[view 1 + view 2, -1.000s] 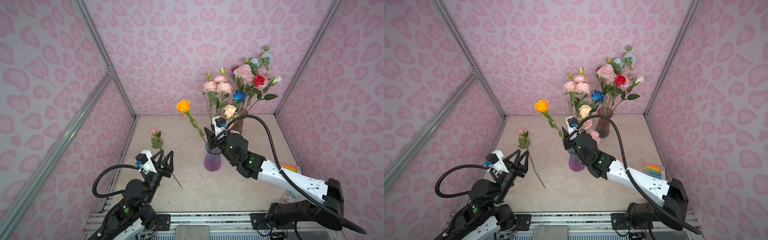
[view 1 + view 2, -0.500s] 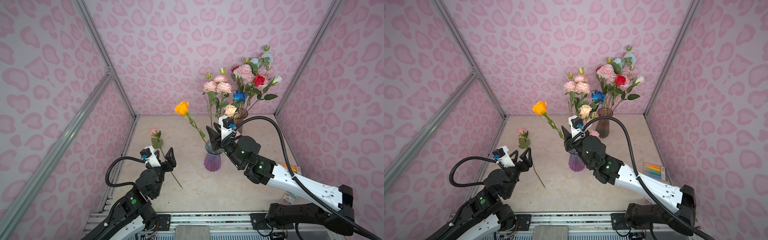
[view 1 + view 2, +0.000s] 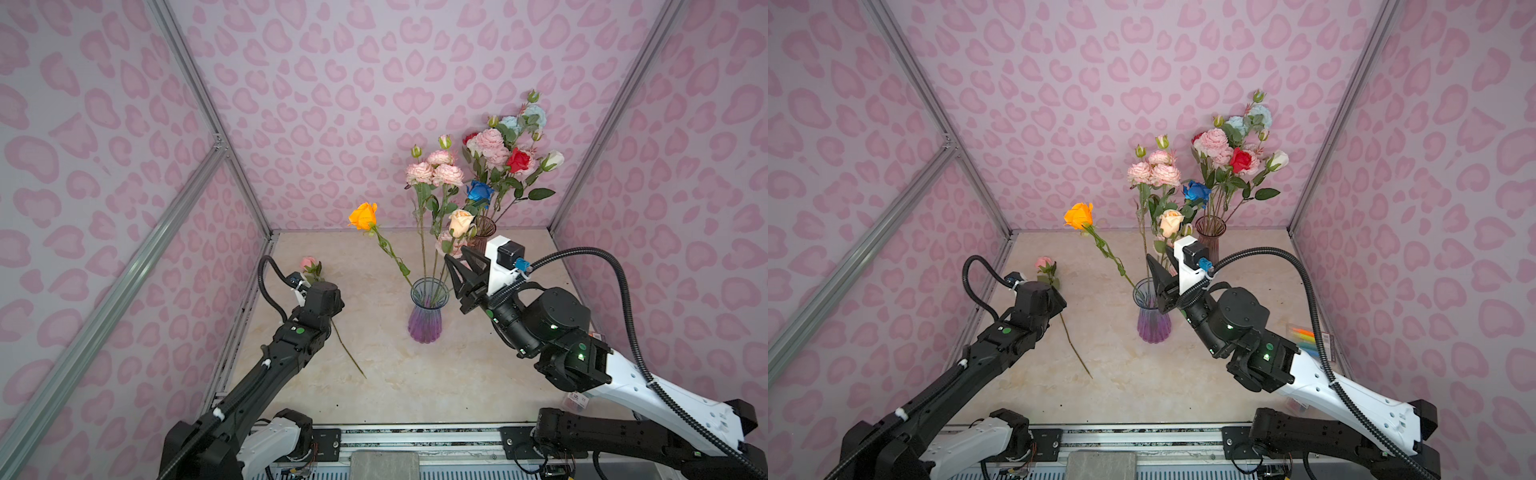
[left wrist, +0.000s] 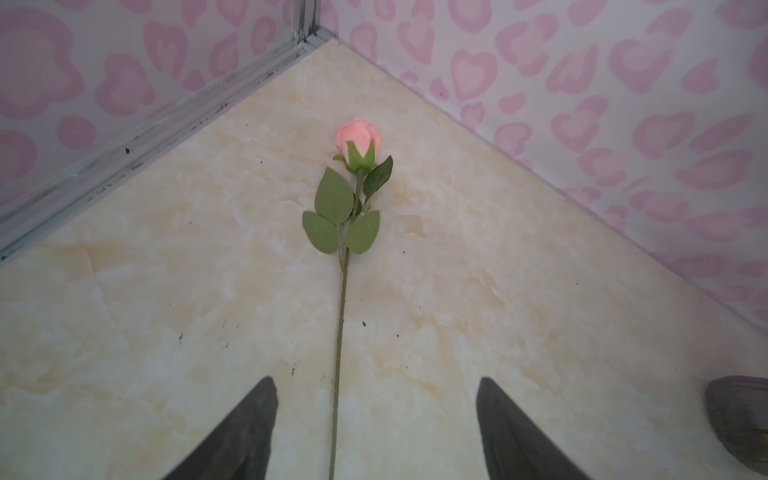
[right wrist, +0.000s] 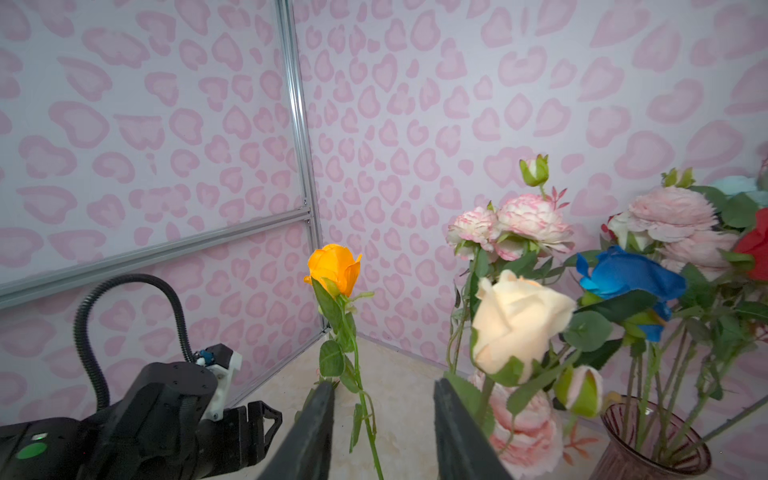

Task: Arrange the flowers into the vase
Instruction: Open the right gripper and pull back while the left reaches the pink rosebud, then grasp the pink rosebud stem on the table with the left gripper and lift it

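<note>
Since the pink rose [image 4: 334,197] lies flat on the worktop [image 4: 166,291] at the left, head far and stem running near between my spread, empty left jaws, my left arm [image 3: 291,336] is nearer.

Both top views overlook the same table [image 3: 415,386]; wrist cameras look close.
</note>
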`<move>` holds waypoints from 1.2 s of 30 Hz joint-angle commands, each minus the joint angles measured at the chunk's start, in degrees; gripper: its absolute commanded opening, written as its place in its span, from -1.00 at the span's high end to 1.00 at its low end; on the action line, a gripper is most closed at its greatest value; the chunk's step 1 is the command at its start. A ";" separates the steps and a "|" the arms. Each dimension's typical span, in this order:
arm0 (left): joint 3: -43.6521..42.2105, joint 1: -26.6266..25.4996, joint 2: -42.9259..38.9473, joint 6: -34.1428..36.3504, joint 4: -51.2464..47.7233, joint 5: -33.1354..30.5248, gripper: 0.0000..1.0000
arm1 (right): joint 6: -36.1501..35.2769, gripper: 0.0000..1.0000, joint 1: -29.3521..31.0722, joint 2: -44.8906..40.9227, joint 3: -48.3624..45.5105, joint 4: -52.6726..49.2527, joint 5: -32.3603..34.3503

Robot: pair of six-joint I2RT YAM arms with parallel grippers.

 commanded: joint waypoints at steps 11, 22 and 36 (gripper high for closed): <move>1.81 2.14 17.66 -4.51 -2.39 11.20 -0.01 | 8.13 0.16 -15.42 -9.49 -1.02 -7.14 -3.31; -0.96 1.27 19.48 -3.52 -0.28 12.70 0.20 | 15.39 0.15 -25.85 -8.44 1.09 -5.78 -12.00; -0.52 1.27 18.24 -1.09 0.28 13.04 0.85 | 17.45 0.14 -25.86 -11.24 -5.09 -6.06 -12.15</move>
